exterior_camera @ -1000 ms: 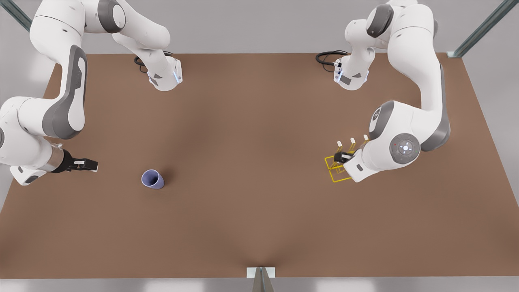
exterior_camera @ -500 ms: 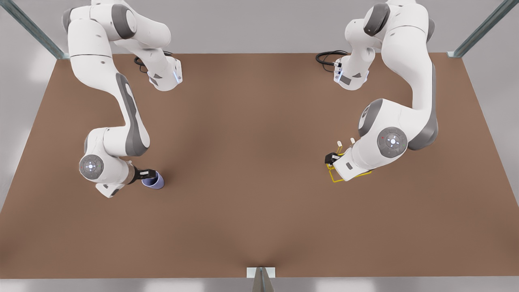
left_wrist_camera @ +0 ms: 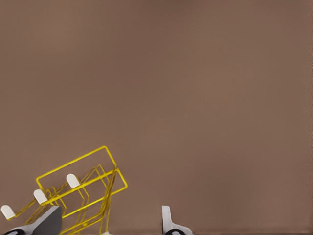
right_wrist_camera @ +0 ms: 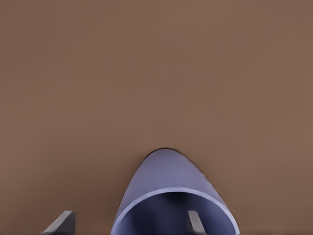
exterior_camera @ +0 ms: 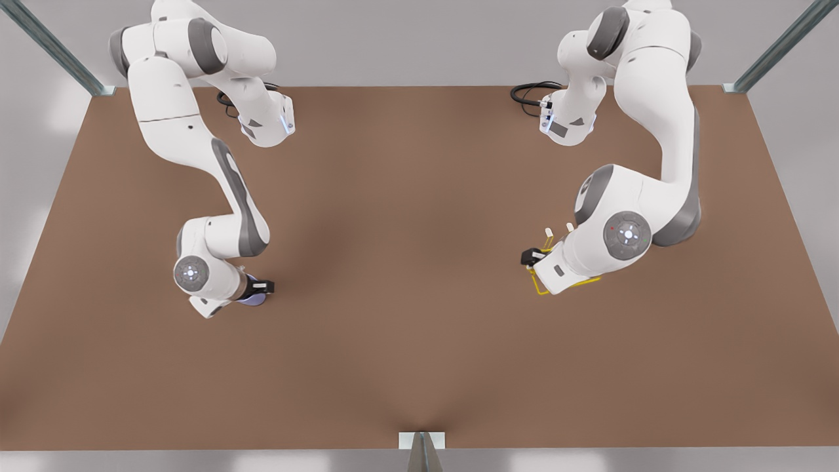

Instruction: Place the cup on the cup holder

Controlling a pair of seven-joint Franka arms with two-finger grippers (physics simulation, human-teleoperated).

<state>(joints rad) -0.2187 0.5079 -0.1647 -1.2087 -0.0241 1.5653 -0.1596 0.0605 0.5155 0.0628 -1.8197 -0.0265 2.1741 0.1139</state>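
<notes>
The lavender-blue cup [exterior_camera: 253,301] stands on the brown table at the front view's left, mostly hidden under my right gripper [exterior_camera: 261,288]. In the right wrist view the cup [right_wrist_camera: 168,176] has its open mouth toward the camera. My right gripper [right_wrist_camera: 130,215] is open, with one finger inside the cup's mouth and the other outside its wall. The yellow wire cup holder [exterior_camera: 539,288] sits at the front view's right, partly under the left arm. My left gripper [exterior_camera: 529,257] is open at the cup holder [left_wrist_camera: 78,181], with one finger [left_wrist_camera: 49,220] against the wires.
The brown table [exterior_camera: 406,262] stretches wide between the two arms. Both arm bases [exterior_camera: 265,121] stand at its far edge with black cables. Metal frame posts [exterior_camera: 773,49] rise at the far corners, and a bracket [exterior_camera: 421,440] sits at the near edge.
My right arm swept in from the front view's left edge and now hangs over the cup, with its fingers at the rim. The left arm shifted slightly over the cup holder.
</notes>
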